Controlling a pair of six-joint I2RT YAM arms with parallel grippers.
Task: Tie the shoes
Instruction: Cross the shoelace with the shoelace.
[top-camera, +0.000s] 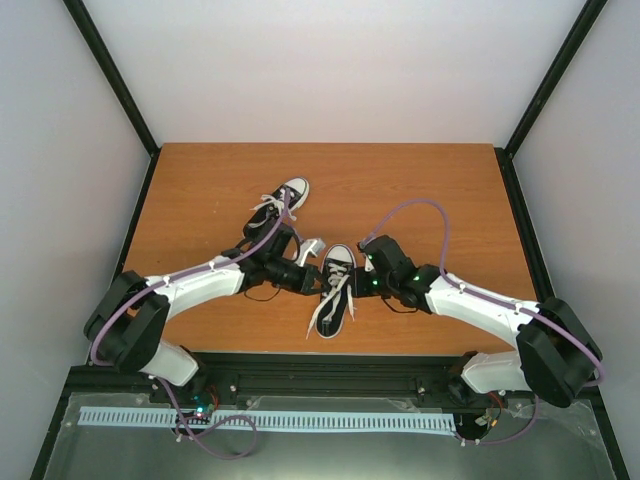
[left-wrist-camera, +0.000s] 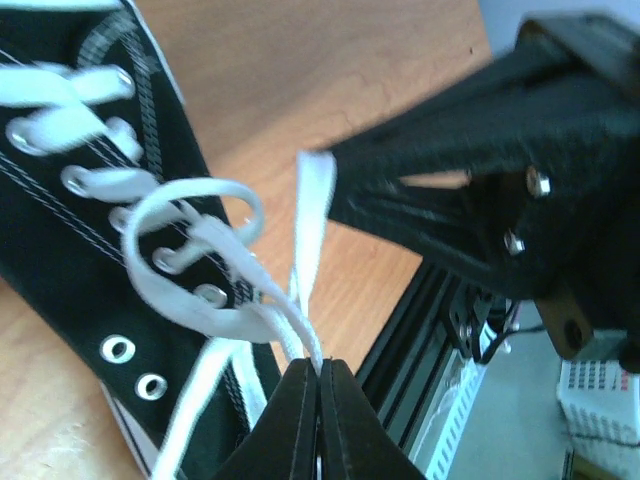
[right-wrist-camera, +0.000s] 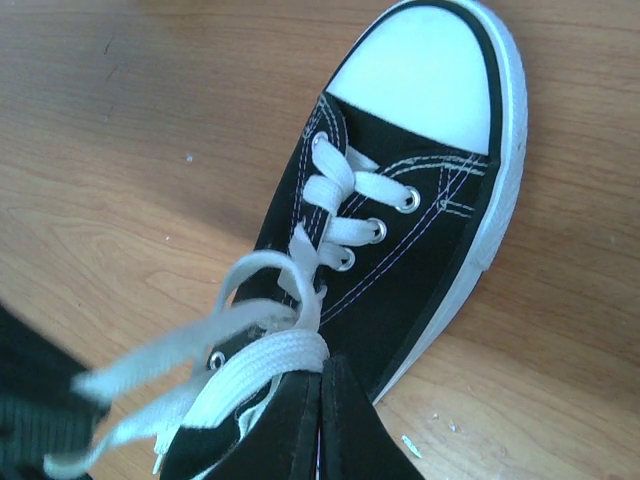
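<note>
Two black shoes with white toe caps lie on the wooden table (top-camera: 430, 200). One shoe (top-camera: 284, 204) rests farther back to the left, its laces tied in a bow. The nearer shoe (top-camera: 336, 288) (left-wrist-camera: 80, 250) (right-wrist-camera: 400, 240) lies between my grippers, toe pointing away. My left gripper (top-camera: 316, 270) (left-wrist-camera: 320, 366) is shut on a doubled white lace (left-wrist-camera: 305, 250) that loops up from the eyelets. On the other side, my right gripper (top-camera: 357, 276) (right-wrist-camera: 322, 362) is shut on the other flat white lace (right-wrist-camera: 260, 370) at the shoe's tongue. Both strands cross in a loose loop (right-wrist-camera: 270, 275) over the upper eyelets.
A black metal rail (top-camera: 330, 368) (left-wrist-camera: 420, 320) runs along the table's near edge, just behind the nearer shoe's heel. White walls and black frame posts (top-camera: 110, 75) close in the left, right and back sides. The right arm's black body (left-wrist-camera: 500, 190) hangs close to the left gripper.
</note>
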